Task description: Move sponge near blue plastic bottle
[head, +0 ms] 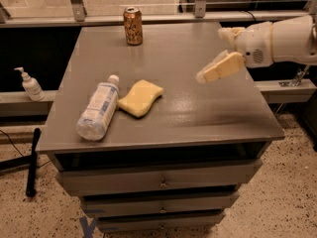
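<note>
Pale yellow sponge (140,97) flat on the grey table (198,118), wavy edges showing, one corner turned toward the near left. Just left of the sponge, almost touching it though contact hard to judge: blue plastic bottle (98,110) on its side, white cap pointing to the far edge, crinkled base pointing to the near edge, pale blue-and-white label facing up. Well to the right of the sponge and raised off the table top: gripper (218,69), yellowish, tilted down toward the left, carrying nothing, apart from the sponge with bare table between. Fingers spread wide. Farther right of the sponge, white arm (282,39) reaching in from the right edge of the view. Far behind the sponge, near the back edge of the table, brown-gold can (132,26) upright. Far left of the sponge, off the table on a lower ledge, small white pump dispenser (30,85). Below the sponge, under the table top, stacked grey drawers (158,180) over a speckled floor (277,207).
</note>
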Available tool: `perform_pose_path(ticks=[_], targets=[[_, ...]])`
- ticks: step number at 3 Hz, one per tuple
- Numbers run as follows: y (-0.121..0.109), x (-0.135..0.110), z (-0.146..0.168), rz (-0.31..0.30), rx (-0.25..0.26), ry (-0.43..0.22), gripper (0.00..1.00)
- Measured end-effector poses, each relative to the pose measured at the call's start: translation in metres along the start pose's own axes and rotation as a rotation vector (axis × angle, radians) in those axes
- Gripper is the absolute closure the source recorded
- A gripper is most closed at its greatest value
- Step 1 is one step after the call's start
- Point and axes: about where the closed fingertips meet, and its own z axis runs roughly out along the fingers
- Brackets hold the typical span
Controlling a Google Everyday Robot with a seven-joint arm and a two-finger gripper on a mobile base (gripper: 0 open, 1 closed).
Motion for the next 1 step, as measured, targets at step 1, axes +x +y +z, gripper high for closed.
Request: perform_pose_path(ticks=[1], targets=[[-0.0055,-0.0110,-0.0071,-0.027,0.013,-0.013,0.00]])
